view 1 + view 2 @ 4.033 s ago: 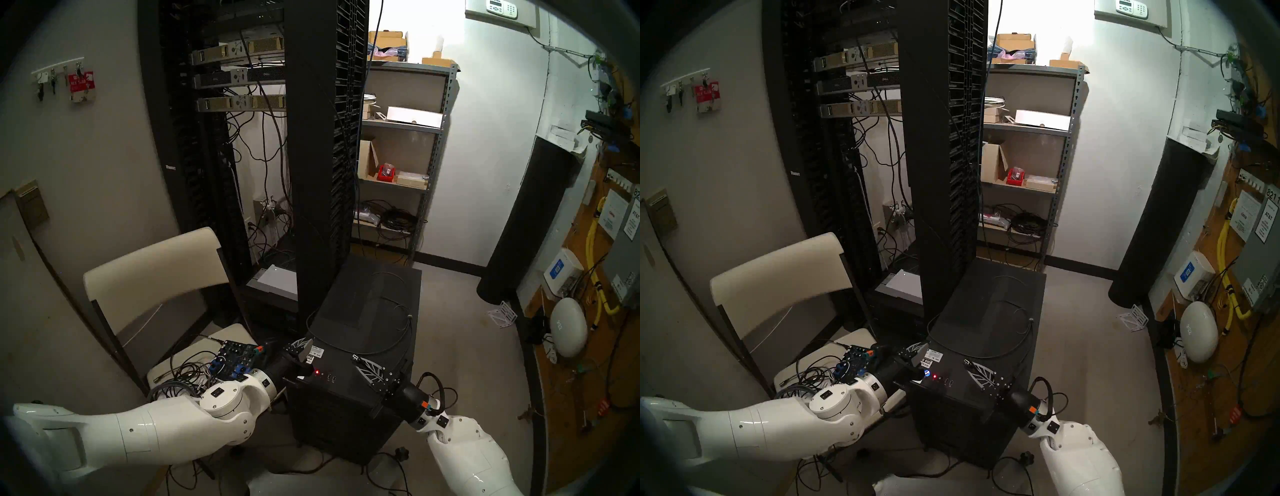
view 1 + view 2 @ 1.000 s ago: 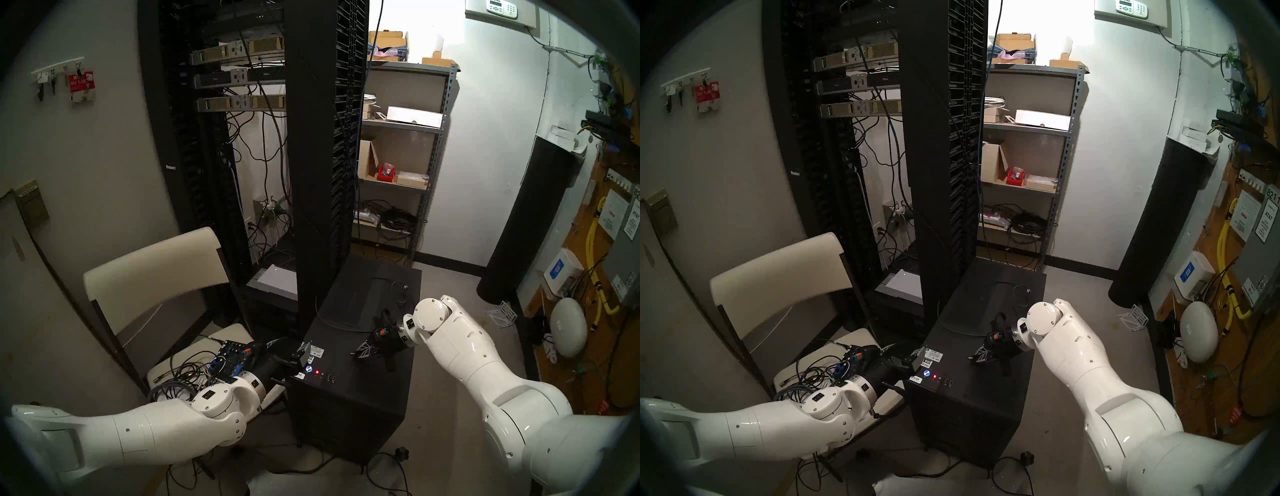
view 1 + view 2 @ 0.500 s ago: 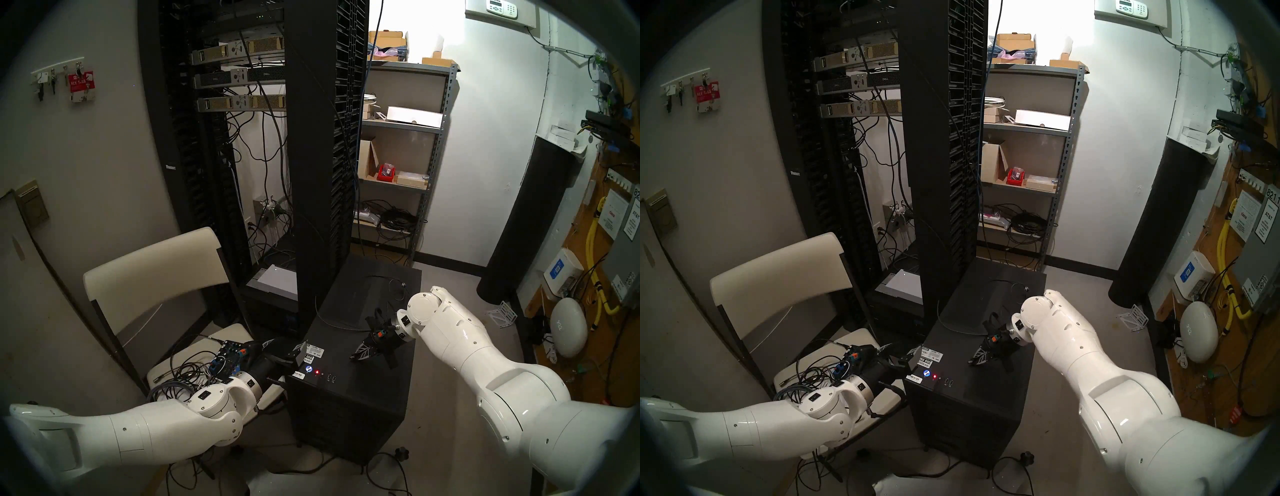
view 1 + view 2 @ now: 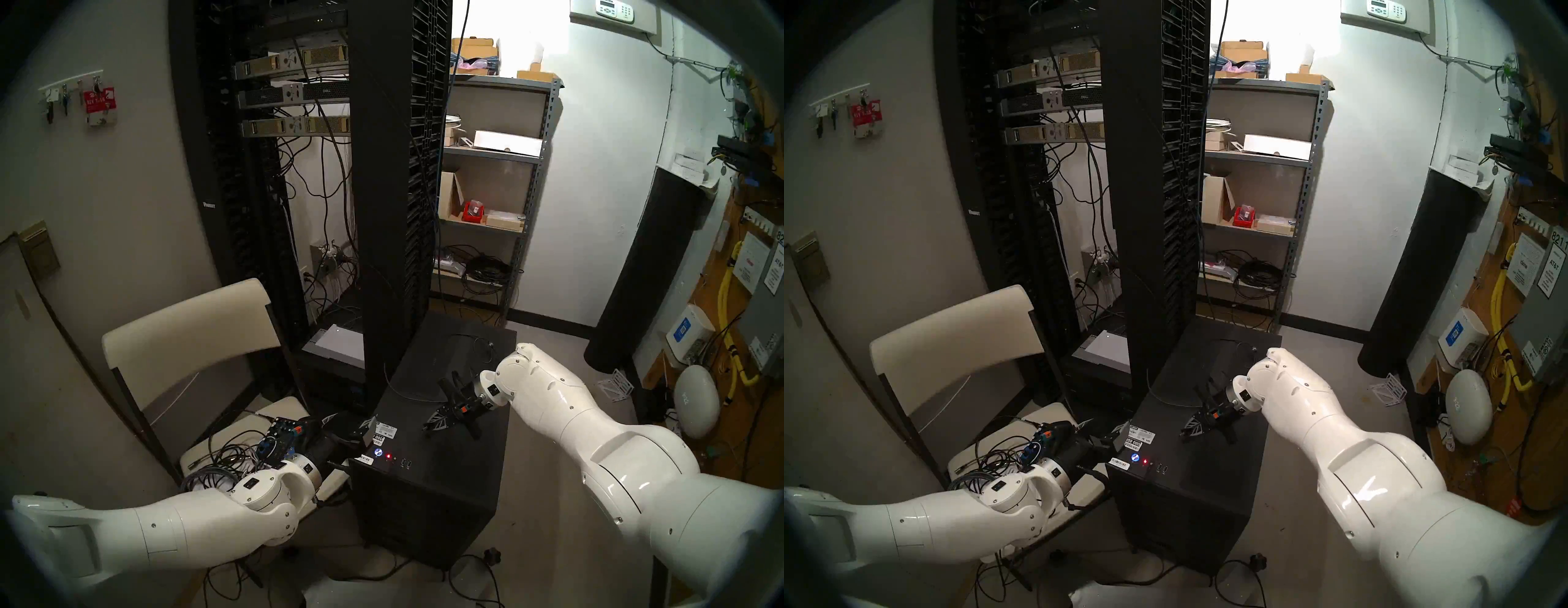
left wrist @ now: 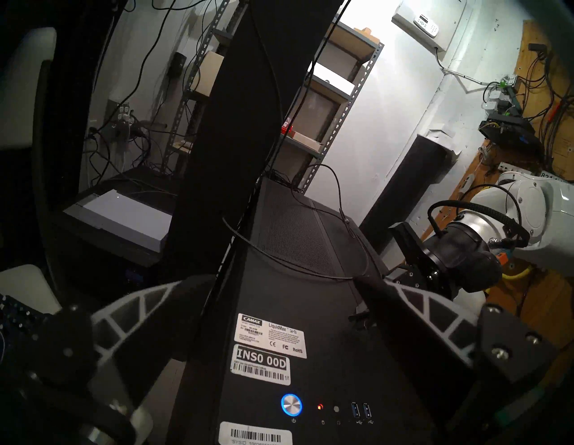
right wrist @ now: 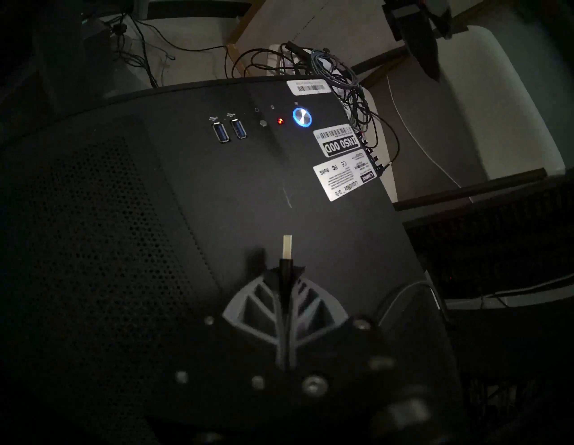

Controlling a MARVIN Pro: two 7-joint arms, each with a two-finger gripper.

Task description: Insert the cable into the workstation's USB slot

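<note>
The floor (image 4: pixel 547 488) is carrying the workstation (image 4: pixel 428 501), a folding chair (image 4: pixel 203 339) and stray cords (image 4: pixel 475 577).

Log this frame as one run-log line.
phase: carrying plug to port | right gripper: shut on cable, above workstation top | left gripper: open, empty | USB slots: empty | plug: not inserted

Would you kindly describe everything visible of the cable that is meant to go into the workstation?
The cable is a thin dark cord with a black USB plug and bare metal tip. The right gripper is shut on the plug, tip pointing toward the two blue USB slots, not yet in. The slack loops across the workstation top, with a small fitting midway.
</note>
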